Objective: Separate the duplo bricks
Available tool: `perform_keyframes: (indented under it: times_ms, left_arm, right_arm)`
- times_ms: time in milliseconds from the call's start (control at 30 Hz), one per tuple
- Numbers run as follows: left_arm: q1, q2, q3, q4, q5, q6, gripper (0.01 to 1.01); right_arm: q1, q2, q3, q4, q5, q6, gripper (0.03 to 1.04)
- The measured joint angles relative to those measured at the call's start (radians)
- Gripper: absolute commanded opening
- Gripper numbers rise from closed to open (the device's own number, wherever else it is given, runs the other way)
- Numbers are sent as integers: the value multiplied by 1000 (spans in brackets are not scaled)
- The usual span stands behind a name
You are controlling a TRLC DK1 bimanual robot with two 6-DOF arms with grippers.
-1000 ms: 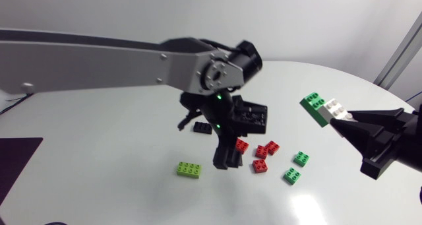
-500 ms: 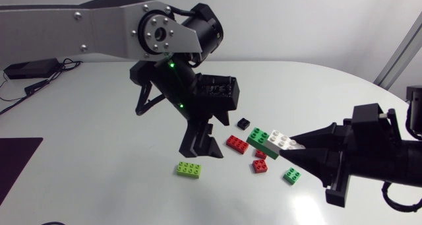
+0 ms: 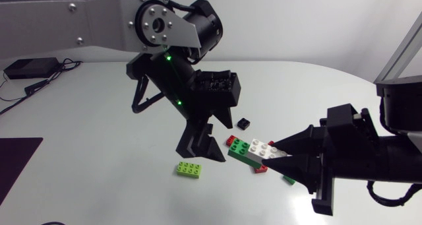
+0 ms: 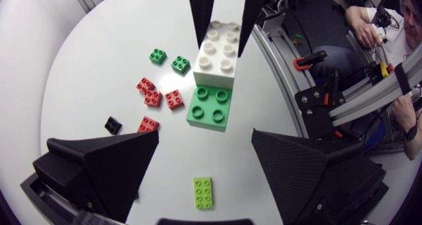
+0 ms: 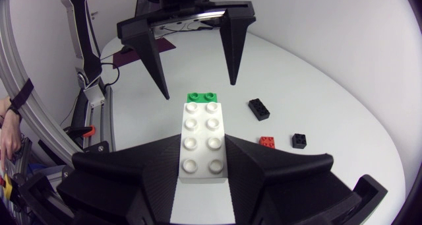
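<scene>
Right tool (image 3: 275, 152): closed on the white brick (image 3: 264, 148) from both sides, holding the joined pair above the table (image 3: 79, 119).
Green brick (image 3: 241, 152): clipped beneath the white one, jutting out free, probably so the other arm can grip it.
Left tool (image 3: 201, 148): wide open, empty, just short of the green end.
Materials: glossy hard plastic blocks with round studs; matte wedge fingers.

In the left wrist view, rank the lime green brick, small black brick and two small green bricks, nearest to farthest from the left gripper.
1. lime green brick, under the left gripper.
2. small black brick, ahead, beside a red brick.
3. two small green bricks, farthest ahead.
</scene>
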Motion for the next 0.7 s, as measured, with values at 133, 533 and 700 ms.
perform_keyframes:
  times_ms: [133, 533, 700]
  left_arm:
    - [-8, 11, 26, -21, 18, 0, 969]
    - [-43, 64, 37, -47, 25, 8, 851]
    - [-43, 80, 79, -61, 25, 10, 751]
  right_arm:
    - [22, 23, 1, 21, 4, 0, 303]
    - [53, 33, 29, 36, 11, 4, 303]
    - [59, 33, 28, 36, 11, 4, 303]
